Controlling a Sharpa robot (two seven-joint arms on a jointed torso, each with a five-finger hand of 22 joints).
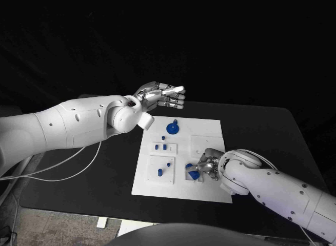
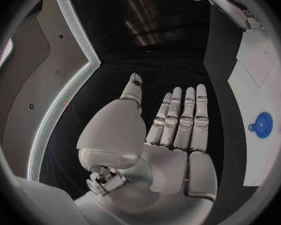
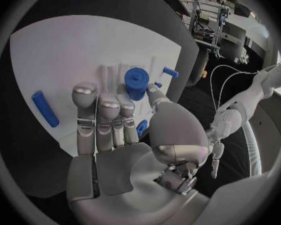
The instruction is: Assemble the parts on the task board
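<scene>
White task board [image 1: 204, 130] lies flat at the middle of the black desk [image 1: 264, 128]. Carries several blue parts: a round disc with a small tab [image 1: 173, 126] at about 12 o'clock on the board, a tiny peg [image 1: 163, 137] just below it, a pair of short pegs [image 1: 161, 147] on a raised white block at 9 o'clock, and an oblong piece [image 1: 162, 170] in a second raised block at 7 o'clock.

Right hand [image 1: 206, 165] rests low over the board's 5 o'clock area, fingers pointing down to a blue cylinder part [image 1: 191, 170] just beside them. In the right wrist view, fingers [image 3: 85, 90] lie curled together above the board, with the blue cylinder [image 3: 136, 83] tilted just past them, near the thumb tip; cannot tell whether thumb and finger actually pinch it or only touch it. A long blue bar [image 3: 45, 108] lies flat on the board well apart from the fingers, and a small blue pin [image 3: 170, 71] sits beyond the cylinder.

Left hand [image 1: 162, 96] hangs in the air past the board's 11 o'clock corner, well apart from every part, released, grasping nothing. In the left wrist view, fingers [image 2: 181, 117] straight and side by side, thumb apart, with the blue disc [image 2: 263, 124] off to the side on the board.
</scene>
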